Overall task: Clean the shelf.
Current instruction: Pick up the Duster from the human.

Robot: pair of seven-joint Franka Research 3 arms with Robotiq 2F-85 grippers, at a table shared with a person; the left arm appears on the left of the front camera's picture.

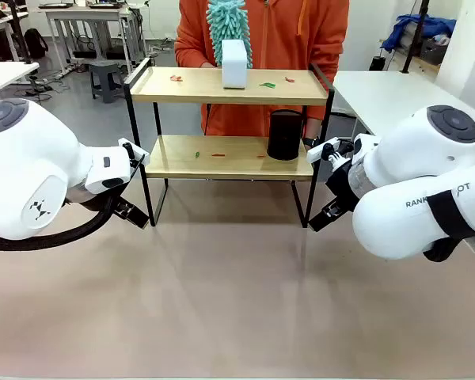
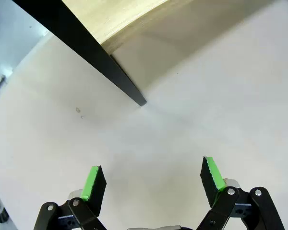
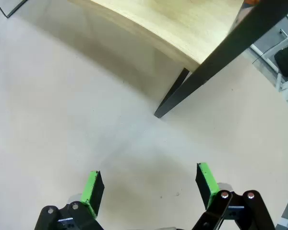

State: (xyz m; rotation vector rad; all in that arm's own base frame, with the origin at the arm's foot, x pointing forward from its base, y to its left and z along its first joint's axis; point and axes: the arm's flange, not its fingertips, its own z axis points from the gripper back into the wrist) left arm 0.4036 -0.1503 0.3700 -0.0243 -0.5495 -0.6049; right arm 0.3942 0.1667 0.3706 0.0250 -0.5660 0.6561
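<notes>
The shelf [image 1: 190, 87] stands on the far half of the table [image 1: 222, 301], toward twelve o'clock from the table's middle, upright on its black legs. A white box [image 1: 234, 63] stands upright at the centre of its top board. A small reddish scrap [image 1: 175, 77] lies at the box's nine o'clock, and a green scrap [image 1: 267, 84] and another red bit [image 1: 289, 80] lie toward its three o'clock. On the lower board a black cylinder [image 1: 284, 135] stands near the three o'clock end, with a green fleck [image 1: 196, 154] and a red fleck [image 1: 218, 154] well off at its nine o'clock.

Behind the shelf, at twelve o'clock, a person in an orange top [image 1: 301, 32] stands close against it. A teal fluffy duster [image 1: 228, 24] hangs at chest height, just above the white box.

The left arm [image 1: 32, 174] comes in at nine o'clock and the right arm [image 1: 427, 190] at three o'clock, each beside a front leg of the shelf.

In the left wrist view the left gripper [image 2: 153, 179] is spread wide over bare tabletop with nothing between its green pads [image 2: 92, 182]. The foot of a shelf leg [image 2: 129, 91] meets the table at about twelve o'clock, apart from the fingers.

In the right wrist view the right gripper [image 3: 149, 184] is likewise spread and empty. A leg's foot [image 3: 170, 103] lies just past twelve o'clock, with the pale board [image 3: 173, 19] above it.
</notes>
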